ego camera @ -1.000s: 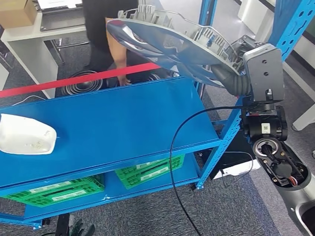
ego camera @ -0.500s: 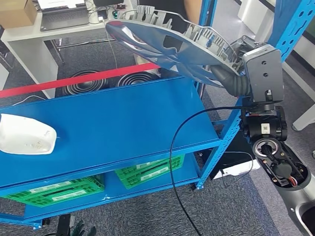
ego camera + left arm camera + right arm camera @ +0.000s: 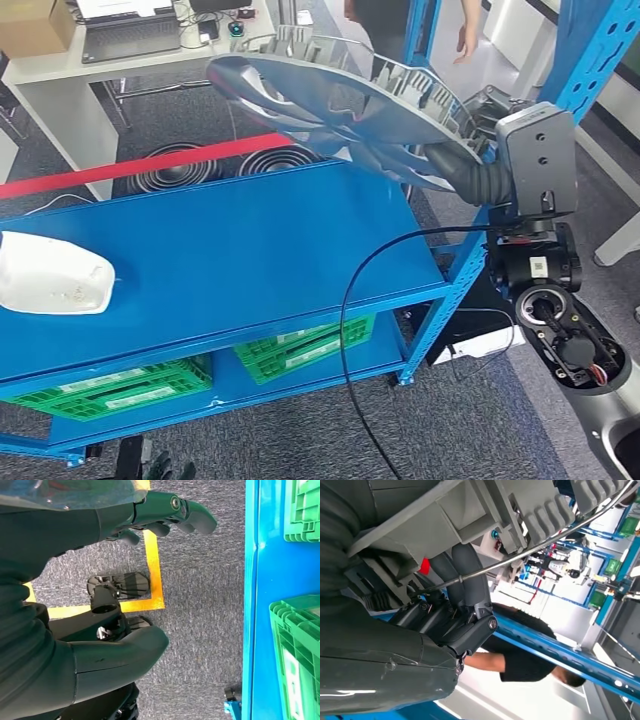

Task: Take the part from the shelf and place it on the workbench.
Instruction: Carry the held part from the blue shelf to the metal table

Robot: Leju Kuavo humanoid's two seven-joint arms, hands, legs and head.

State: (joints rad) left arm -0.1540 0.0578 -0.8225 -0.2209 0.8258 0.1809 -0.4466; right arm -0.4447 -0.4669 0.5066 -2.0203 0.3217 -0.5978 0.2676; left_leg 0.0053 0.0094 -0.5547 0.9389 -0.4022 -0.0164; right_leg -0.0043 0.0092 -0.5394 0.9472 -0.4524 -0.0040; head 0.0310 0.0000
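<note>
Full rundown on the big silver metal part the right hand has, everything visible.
The large silver cast-metal part is a broad shallow disc-like housing, glossy and curved on its underside, with ribbed fins along its top edge. The right hand grips its rim. It is held tilted in the air above the blue metal shelf top, touching nothing else.

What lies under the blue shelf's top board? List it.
Under the top board, two green crates sit on the lower shelf. The board covers their rear parts and whatever is inside them.
</note>
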